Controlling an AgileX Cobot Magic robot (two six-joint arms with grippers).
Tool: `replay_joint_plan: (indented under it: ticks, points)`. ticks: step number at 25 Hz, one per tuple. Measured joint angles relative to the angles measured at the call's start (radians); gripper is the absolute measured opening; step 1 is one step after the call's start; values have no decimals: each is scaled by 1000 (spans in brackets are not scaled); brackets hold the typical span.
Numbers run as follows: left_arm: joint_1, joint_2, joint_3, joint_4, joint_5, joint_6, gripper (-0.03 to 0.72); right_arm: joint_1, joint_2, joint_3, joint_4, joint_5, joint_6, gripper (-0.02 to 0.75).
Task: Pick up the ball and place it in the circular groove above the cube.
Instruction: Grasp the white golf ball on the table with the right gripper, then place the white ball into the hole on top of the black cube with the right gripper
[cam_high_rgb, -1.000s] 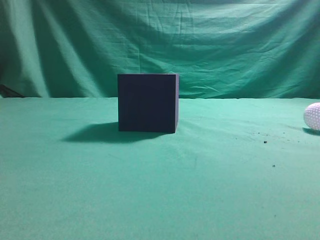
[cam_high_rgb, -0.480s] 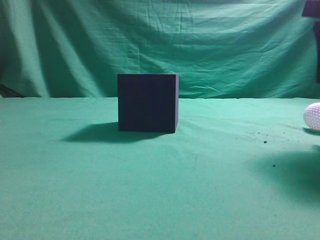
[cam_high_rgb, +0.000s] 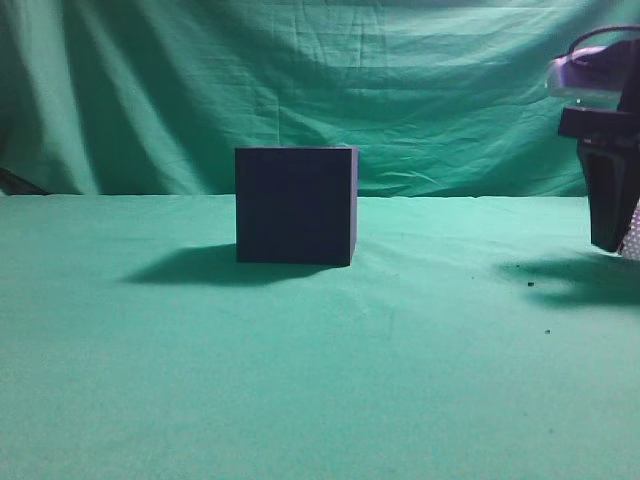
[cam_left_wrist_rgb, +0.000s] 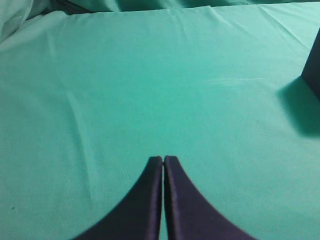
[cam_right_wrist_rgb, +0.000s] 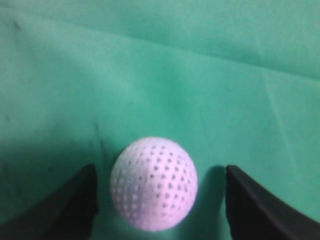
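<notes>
The dark navy cube (cam_high_rgb: 295, 205) stands on the green cloth left of the middle of the exterior view; its edge shows at the right border of the left wrist view (cam_left_wrist_rgb: 314, 65). The white dimpled ball (cam_right_wrist_rgb: 153, 190) lies on the cloth between the open fingers of my right gripper (cam_right_wrist_rgb: 160, 200), nearer the left finger, touching neither. In the exterior view my right gripper (cam_high_rgb: 612, 215) hangs at the far right, hiding all but a sliver of the ball (cam_high_rgb: 632, 240). My left gripper (cam_left_wrist_rgb: 163, 160) is shut and empty over bare cloth.
A green cloth covers the table (cam_high_rgb: 320, 380) and hangs as a backdrop (cam_high_rgb: 320, 80). A few dark specks (cam_high_rgb: 530, 284) lie on the cloth right of the cube. The cube's top face is not visible.
My right arm has come down into the exterior view at the far right and now stands over the ball, covering most of it. The cube has not moved.
</notes>
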Motion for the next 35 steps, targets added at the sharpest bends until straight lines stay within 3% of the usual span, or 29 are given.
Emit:
replay_joint_plan:
  ticks: [6, 9, 10, 16, 25, 29, 35]
  points:
    - [0, 0, 0, 0, 0, 0, 0, 0, 42, -32, -5, -11, 2, 469]
    - [0, 0, 0, 0, 0, 0, 0, 0, 54, -55, -7, 8, 2, 317]
    - [0, 0, 0, 0, 0, 0, 0, 0, 58, -71, -7, 31, 2, 305]
    - [0, 0, 0, 0, 0, 0, 0, 40, 59, -240, -7, 180, 3, 316]
    - [0, 0, 0, 0, 0, 0, 0, 304, 59, -550, -9, 269, -5, 316]
    - [0, 0, 0, 0, 0, 0, 0, 431, 63, -565, -5, 222, -25, 316]
    - [0, 0, 0, 0, 0, 0, 0, 496, 101, -566, -3, 204, -32, 316]
